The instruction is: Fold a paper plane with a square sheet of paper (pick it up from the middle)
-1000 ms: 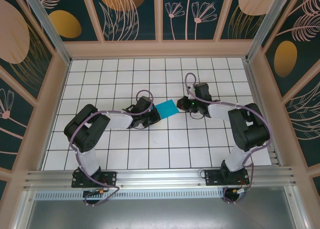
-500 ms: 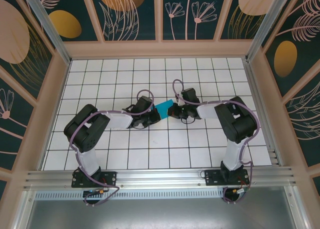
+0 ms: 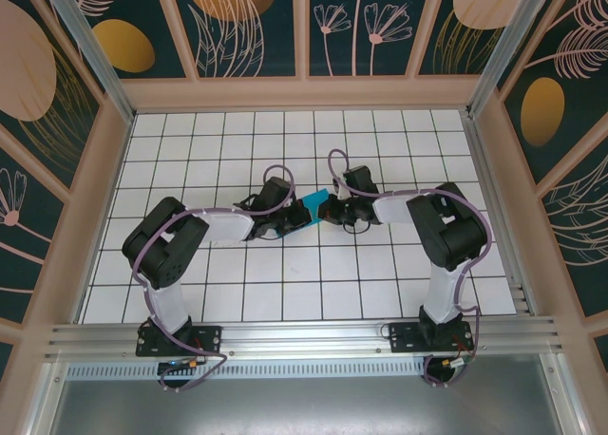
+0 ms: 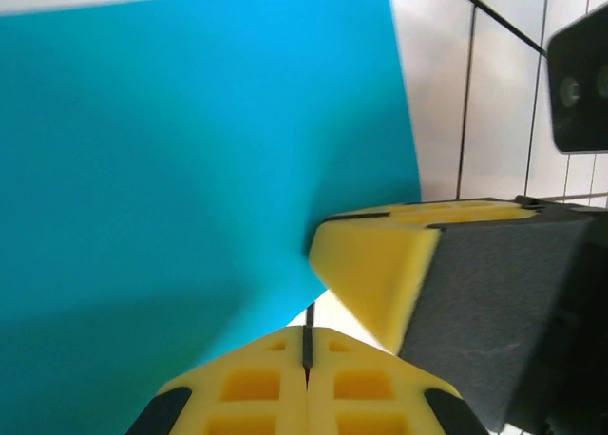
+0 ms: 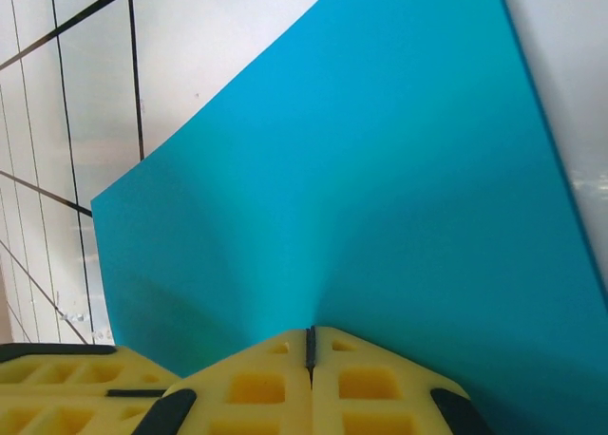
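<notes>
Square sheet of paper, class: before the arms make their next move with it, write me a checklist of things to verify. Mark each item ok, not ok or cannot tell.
1. Hold of the left gripper on the square sheet of paper: ok, its jaws are shut on the edge.
2. Hold of the right gripper on the sheet: ok, shut on it.
3. Sheet free of tears where it shows: ok.
4. Sheet flat and uncreased: not ok, it bows up at both pinches.
5. Gap between the two grippers' fingers: cannot tell, they sit very close.
6. Sheet lifted off the table: cannot tell.
</notes>
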Available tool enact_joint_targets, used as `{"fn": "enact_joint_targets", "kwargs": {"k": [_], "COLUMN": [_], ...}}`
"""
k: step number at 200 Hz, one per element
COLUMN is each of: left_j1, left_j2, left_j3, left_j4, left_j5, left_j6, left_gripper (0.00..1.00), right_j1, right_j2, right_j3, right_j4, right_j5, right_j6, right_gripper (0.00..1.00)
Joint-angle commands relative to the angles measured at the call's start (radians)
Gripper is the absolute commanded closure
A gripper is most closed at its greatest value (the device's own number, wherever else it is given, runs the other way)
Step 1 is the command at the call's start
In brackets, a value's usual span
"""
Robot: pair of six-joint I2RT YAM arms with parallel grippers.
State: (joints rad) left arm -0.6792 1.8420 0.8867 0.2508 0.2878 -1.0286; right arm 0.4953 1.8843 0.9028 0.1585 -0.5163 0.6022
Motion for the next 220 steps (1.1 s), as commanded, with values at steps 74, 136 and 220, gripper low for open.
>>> {"fn": "enact_joint_targets", "kwargs": {"k": [74, 136, 220], "left_j1": [-0.002, -0.002, -0.002], "left_j2": [-0.008, -0.043, -0.001], "left_j3": [-0.089, -0.104, -0.077], "left_j4": [0.036, 0.05, 0.147], "left_j5": [-0.121, -0.158, -0.108], "left_j6": [-0.223, -0.237, -0.238], "left_gripper": [1.0, 1.0, 1.0], "right_j1": [0.001, 0.0, 0.002], "right_j2": [0.065, 0.076, 0.085], "right_j3": [-0.039, -0.036, -0.045], "right_j4": [-0.046, -0.096, -0.09], "right_j5": [0.078, 0.131, 0.129], "right_j6": [0.083, 0.073, 0.075], "right_gripper": [0.99, 0.99, 1.0]}}
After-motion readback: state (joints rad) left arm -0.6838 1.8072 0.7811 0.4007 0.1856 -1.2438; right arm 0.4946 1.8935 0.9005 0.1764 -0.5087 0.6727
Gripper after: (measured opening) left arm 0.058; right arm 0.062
